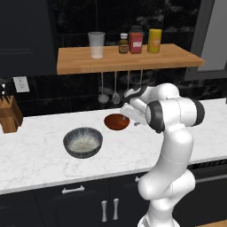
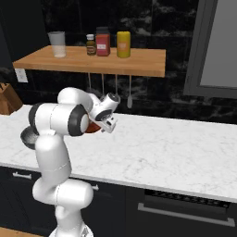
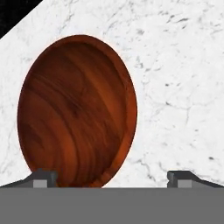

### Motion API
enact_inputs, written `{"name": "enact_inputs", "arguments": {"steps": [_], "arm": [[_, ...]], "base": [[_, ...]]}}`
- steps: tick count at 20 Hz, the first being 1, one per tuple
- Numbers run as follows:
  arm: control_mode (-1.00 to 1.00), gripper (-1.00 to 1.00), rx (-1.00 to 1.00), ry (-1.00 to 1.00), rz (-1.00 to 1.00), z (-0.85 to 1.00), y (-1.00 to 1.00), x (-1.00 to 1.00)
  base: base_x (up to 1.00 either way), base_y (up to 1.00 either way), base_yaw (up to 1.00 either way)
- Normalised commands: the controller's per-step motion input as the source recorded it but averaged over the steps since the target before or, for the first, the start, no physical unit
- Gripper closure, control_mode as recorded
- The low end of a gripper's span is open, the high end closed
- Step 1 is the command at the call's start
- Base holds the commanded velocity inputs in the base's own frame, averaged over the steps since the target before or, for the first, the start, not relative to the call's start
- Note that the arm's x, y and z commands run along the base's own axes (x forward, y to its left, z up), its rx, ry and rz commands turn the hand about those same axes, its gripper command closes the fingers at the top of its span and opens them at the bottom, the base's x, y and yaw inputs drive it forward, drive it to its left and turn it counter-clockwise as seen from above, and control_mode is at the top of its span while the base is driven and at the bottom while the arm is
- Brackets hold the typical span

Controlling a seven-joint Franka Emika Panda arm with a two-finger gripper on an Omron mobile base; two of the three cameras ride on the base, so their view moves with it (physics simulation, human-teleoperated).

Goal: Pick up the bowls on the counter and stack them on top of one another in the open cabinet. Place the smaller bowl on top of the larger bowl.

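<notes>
The claw (image 3: pixel 112 177) hangs just above the smaller bowl (image 3: pixel 77 110), its two dark tips spread wide with nothing between them. In the hand view one tip sits at 7 o'clock over the bowl's near rim and the other at 5 o'clock over bare marble, so the bowl lies off-centre toward the 9 o'clock side. The bowl's inside shows a reddish-brown wood grain.

In the left base view the smaller bowl (image 1: pixel 116 121) rests on the counter (image 1: pixel 40 155), partly hidden by the white arm's hand at its 3 o'clock. The larger bowl (image 1: pixel 83 142) stands near it at about 8 o'clock, apart from it, upright, its pale speckled inside facing up.

Above, at 12 o'clock, the open cabinet (image 1: pixel 80 62) runs along the black wall. On it stand a clear glass (image 1: pixel 96 44), a small brown jar (image 1: pixel 123 44), a red container (image 1: pixel 136 41) and a yellow container (image 1: pixel 154 41). Utensils (image 1: pixel 115 88) hang below the shelf. A wooden knife block (image 1: pixel 9 114) sits at the counter's 9 o'clock end.

In the right base view the larger bowl (image 2: pixel 27 137) peeks out behind the arm, and the smaller bowl (image 2: pixel 94 127) shows as a red sliver under the hand.
</notes>
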Motion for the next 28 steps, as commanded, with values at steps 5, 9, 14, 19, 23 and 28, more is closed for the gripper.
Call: {"name": "enact_inputs", "arguments": {"steps": [5, 9, 14, 19, 23, 28], "arm": [[-1.00, -1.00, 0.00, 0.00, 0.00, -0.34, 0.00, 0.40], [-1.00, -1.00, 0.00, 0.00, 0.00, -0.29, 0.03, 0.21], [-1.00, 1.00, -0.03, 0.00, 0.00, -0.19, 0.24, 0.17], [-1.00, 1.00, -0.01, 0.00, 0.00, -0.09, 0.16, 0.09], [-1.00, 1.00, 0.00, 0.00, 0.00, -0.02, 0.00, 0.00], [-1.00, 1.00, 0.02, -0.07, 0.00, 0.18, -0.13, -0.33]], "base": [[0.00, 0.00, 0.00], [0.00, 0.00, 0.00], [0.00, 0.00, 0.00], [0.00, 0.00, 0.00], [0.00, 0.00, 0.00], [0.00, 0.00, 0.00]]}}
